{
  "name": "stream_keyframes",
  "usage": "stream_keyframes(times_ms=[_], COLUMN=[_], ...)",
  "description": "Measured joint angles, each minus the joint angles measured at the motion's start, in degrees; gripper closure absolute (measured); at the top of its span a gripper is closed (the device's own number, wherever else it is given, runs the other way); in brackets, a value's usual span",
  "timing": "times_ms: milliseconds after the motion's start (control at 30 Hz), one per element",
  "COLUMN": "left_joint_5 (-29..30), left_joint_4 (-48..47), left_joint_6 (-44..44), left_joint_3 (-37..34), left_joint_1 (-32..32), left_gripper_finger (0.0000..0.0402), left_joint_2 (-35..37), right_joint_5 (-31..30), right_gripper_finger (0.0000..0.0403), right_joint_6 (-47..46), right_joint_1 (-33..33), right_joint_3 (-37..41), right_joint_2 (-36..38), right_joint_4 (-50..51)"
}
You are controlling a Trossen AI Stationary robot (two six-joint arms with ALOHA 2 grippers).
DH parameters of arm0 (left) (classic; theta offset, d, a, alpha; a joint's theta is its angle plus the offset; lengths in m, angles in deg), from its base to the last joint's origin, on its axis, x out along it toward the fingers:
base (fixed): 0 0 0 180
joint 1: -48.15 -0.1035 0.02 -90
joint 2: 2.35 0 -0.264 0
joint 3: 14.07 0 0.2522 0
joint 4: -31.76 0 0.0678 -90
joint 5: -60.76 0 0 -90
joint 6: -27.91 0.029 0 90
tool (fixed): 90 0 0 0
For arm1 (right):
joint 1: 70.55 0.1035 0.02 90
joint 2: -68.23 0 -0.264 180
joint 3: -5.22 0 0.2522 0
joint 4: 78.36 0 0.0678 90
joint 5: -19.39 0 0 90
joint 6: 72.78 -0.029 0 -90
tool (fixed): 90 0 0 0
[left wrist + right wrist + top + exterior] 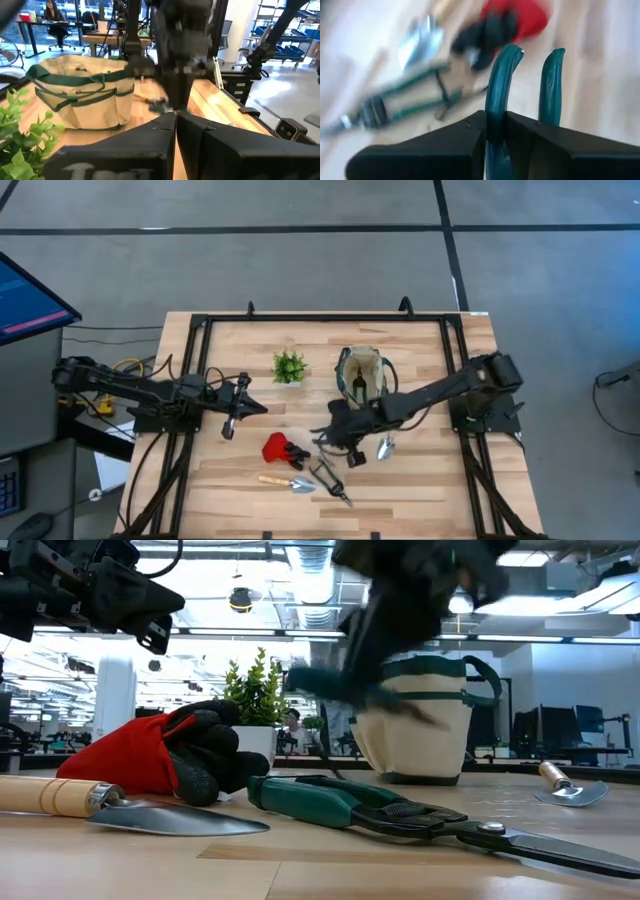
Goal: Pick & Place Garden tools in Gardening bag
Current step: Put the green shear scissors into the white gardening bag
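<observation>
My right gripper point(337, 430) is shut on a teal-handled pruner point(550, 80), which shows as a blur in the air point(330, 680) in front of the beige, green-trimmed gardening bag point(360, 372). On the table's near side lie a red-and-black glove point(280, 448), a wooden-handled trowel point(285, 482) and green-handled shears point(380, 805). A second trowel point(385, 448) lies near the bag. My left gripper point(240, 408) waits shut above the table's left side. My right gripper pinches one teal handle of the pruner point(498, 95) between its two fingers. The other handle point(551, 75) stands free outside one finger. The fingers slant down from the table's right side and lie along the handles. The pruner is lifted clear of the table.
A small green potted plant point(290, 367) stands left of the bag. A black frame point(200, 330) runs round the table top. Bare wood lies at the table's near right point(430, 480).
</observation>
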Motion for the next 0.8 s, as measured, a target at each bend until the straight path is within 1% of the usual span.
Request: stream_keyframes(times_ms=[133,300,400,467,633,800], left_joint_5=[-0.3,-0.4,-0.4,-0.4,-0.4,-0.4], left_joint_4=[0.1,0.3,0.4,0.4,0.7,0.7], left_joint_6=[0.0,0.0,0.0,0.0,0.0,0.0], left_joint_3=[0.0,0.0,0.0,0.0,0.0,0.0], left_joint_1=[0.0,0.0,0.0,0.0,0.0,0.0], left_gripper_finger=[0.0399,0.0399,0.0399,0.0399,0.0399,0.0399], left_joint_2=[-0.1,-0.1,-0.1,-0.1,-0.1,-0.1], right_joint_5=[-0.4,-6.0,-11.6,-17.2,-30.6,-40.0], right_gripper_finger=[0.0366,0.0366,0.0366,0.0366,0.0366,0.0366], right_joint_6=[-1.0,-1.1,-1.2,-2.6,-10.0,-17.4], right_joint_1=[-0.4,-0.3,-0.3,-0.3,-0.6,-0.5], right_joint_3=[-0.1,-0.1,-0.1,-0.1,-0.1,1.4], right_joint_2=[7.0,14.8,18.5,19.9,21.3,21.2], right_joint_4=[-1.0,-3.1,-4.2,-5.5,-5.3,-5.6])
